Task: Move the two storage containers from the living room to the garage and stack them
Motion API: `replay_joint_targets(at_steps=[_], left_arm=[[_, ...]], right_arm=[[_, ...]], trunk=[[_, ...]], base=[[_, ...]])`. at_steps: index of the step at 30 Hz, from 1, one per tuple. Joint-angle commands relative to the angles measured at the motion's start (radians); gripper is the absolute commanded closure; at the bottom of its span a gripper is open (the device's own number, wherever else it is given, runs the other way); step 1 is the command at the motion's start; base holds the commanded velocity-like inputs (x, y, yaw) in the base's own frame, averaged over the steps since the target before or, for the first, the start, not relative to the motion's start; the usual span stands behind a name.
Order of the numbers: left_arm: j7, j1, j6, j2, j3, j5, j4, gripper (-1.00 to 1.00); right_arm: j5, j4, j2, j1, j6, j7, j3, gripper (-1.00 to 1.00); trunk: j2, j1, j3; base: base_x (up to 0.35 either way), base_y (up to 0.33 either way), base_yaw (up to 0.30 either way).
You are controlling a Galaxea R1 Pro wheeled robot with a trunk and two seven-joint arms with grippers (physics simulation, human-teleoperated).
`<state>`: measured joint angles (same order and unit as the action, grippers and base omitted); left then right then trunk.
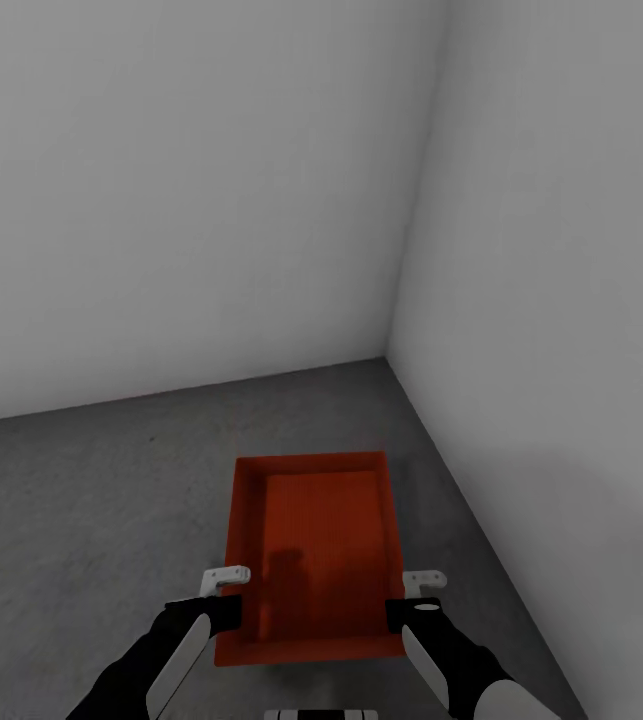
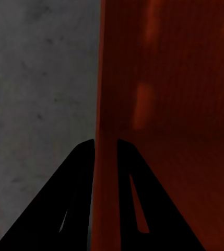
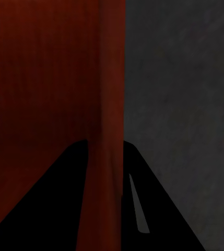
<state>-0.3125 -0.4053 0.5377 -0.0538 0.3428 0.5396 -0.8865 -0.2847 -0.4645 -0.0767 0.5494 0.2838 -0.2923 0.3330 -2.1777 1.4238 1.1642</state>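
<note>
both tools clamp the storage container (image 1: 311, 545): left tool (image 2: 105, 144) on its 9 o'clock wall, right tool (image 3: 105, 144) on its 3 o'clock wall.

- The left arm (image 1: 156, 665) at about 7 o'clock in the head view is glossy black with a long pale grey-white panel along its forearm.
- The right arm (image 1: 461, 665) at about 5 o'clock matches it: black shell, pale panel.
- Each wrist ends in a black block with a small white bracket above it.
- In the wrist views, the gripper fingers (image 2: 138, 204) are flat black wedges, tapering to the tip, with narrow slots.
</note>
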Motion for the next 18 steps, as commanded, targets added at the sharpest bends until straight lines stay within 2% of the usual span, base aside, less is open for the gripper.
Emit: replay_joint_targets(at_steps=[1,18], left_arm=[[-0.01,-0.001,-0.085,-0.001,-0.002,0.002,-0.02,1.0],[-0.01,-0.001,-0.085,-0.001,-0.002,0.002,-0.02,1.0]], right_arm=[[-0.008,0.0,0.001,0.0,0.006,-0.005,-0.002,1.0],[-0.007,0.0,0.001,0.0,0.006,-0.006,-0.002,1.0]], trunk=[[0.0,0.0,0.001],[0.0,0.0,0.003]], base=[[0.0,0.0,0.0],[0.0,0.0,0.0]])
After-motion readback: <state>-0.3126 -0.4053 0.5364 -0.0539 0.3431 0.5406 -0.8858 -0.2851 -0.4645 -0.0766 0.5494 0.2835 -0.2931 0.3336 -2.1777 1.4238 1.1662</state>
